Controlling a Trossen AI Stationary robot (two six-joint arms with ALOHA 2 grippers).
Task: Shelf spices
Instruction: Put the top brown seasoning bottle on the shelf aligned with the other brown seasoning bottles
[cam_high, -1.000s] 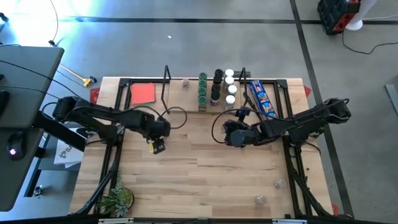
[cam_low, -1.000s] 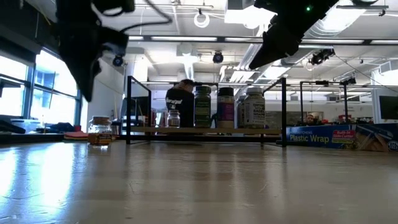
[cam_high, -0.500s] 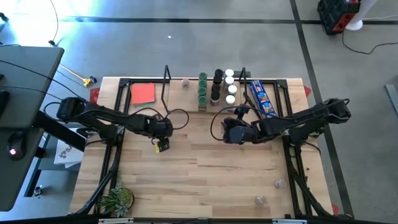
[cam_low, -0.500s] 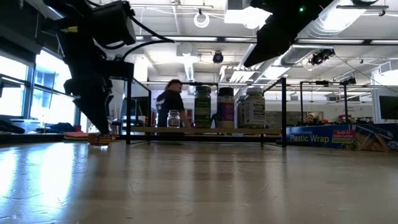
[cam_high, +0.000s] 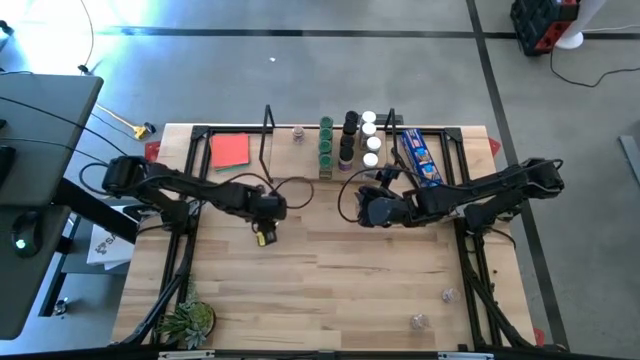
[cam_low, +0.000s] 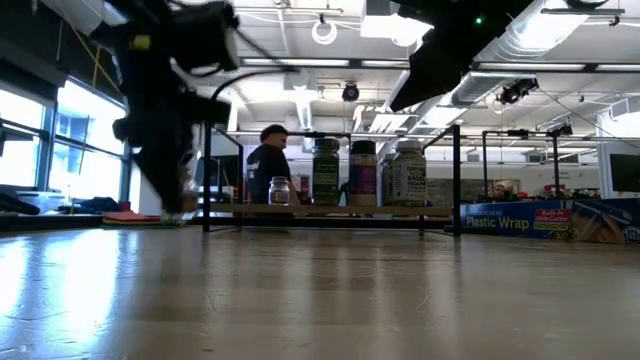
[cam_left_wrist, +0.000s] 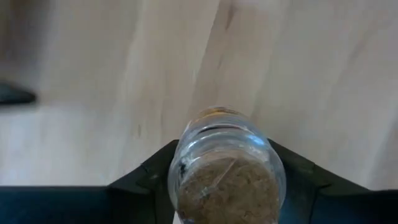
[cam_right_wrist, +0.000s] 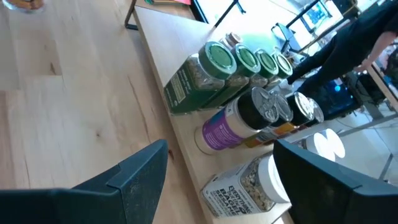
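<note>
Since a second ago, your left gripper (cam_high: 263, 232) is sliding rightward with its spice jar (cam_high: 265, 238) toward the shelf (cam_high: 330, 160). From above, ten or so jars are already standing shelved in rows; two jars (cam_high: 432, 308) are still waiting near the table's (cam_high: 330, 290) front right corner. At table level, that arm is blurring past the shelf's left upright. Its wrist camera is showing fingers clamping the clear jar (cam_left_wrist: 227, 168), its long axis running away from the camera. Your right gripper (cam_right_wrist: 217, 186) is hovering spread apart and empty before the white-lidded jars (cam_right_wrist: 242, 62).
</note>
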